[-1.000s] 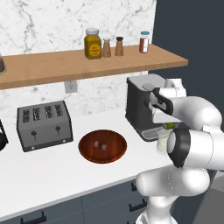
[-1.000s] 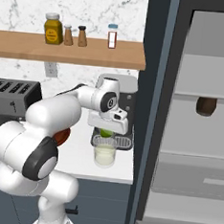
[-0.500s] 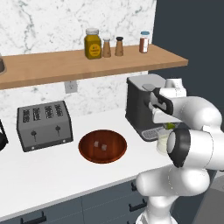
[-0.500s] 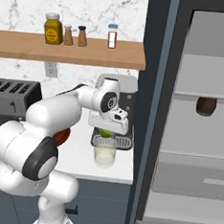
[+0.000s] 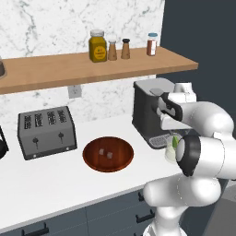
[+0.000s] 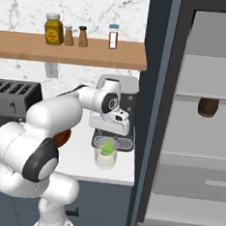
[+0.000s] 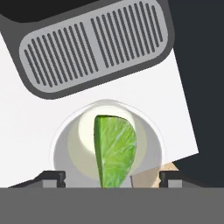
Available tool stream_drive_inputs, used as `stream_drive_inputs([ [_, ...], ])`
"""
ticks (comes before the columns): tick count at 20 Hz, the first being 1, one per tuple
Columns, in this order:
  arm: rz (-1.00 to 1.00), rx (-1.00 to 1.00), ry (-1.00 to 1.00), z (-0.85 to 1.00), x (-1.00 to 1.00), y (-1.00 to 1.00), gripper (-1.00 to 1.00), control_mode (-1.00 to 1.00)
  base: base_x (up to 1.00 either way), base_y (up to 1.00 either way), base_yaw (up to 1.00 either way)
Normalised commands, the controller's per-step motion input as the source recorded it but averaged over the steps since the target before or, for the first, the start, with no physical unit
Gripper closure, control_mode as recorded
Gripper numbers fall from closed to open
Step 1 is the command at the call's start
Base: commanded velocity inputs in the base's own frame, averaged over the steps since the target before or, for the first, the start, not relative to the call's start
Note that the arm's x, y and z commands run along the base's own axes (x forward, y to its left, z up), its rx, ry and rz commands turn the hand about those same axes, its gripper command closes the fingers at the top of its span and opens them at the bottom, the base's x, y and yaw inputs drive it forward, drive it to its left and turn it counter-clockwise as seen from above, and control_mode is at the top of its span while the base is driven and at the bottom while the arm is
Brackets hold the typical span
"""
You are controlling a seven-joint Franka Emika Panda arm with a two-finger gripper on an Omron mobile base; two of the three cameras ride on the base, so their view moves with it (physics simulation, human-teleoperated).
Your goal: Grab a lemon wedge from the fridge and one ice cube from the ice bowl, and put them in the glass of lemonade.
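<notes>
Hand view: lemon wedge released over the glass, ice cube not yet fetched.

Near the counter's middle, the ice bowl [image 5: 108, 154] holds two cubes. At the right edge, the gripper [image 6: 114, 132] stands open, fingertips [image 7: 54, 178] spread. Beneath it the lemon wedge [image 7: 114, 150] sits in the glass of lemonade [image 7: 66, 144], upright, long axis vertical, tip up. Rightward, the fridge [image 6: 200, 137] stands open.

Shelf: one jar [image 5: 97, 45], three shakers [image 5: 112, 49]; bowl: two ice cubes [image 5: 109, 155].
</notes>
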Motion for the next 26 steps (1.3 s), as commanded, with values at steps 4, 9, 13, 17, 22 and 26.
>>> stream_drive_inputs([
  [4,0.00,0.00,0.00,0.00,0.00,0.00,-1.00,-1.00,0.00,0.00,0.00],
  [9,0.00,0.00,0.00,0.00,0.00,0.00,-1.00,-1.00,0.00,0.00,0.00],
  [13,0.00,0.00,0.00,0.01,0.00,0.00,-1.00,-1.00,0.00,0.00,0.00],
  [17,0.00,0.01,0.00,0.11,-0.08,0.00,-1.00,-1.00,0.00,0.00,0.00],
  [22,0.00,0.03,-0.03,0.17,-0.16,-0.01,-1.00,-1.00,0.00,0.00,0.00],
  [26,0.00,0.01,-0.04,0.23,-0.19,0.01,-1.00,-1.00,0.00,0.00,0.00],
])
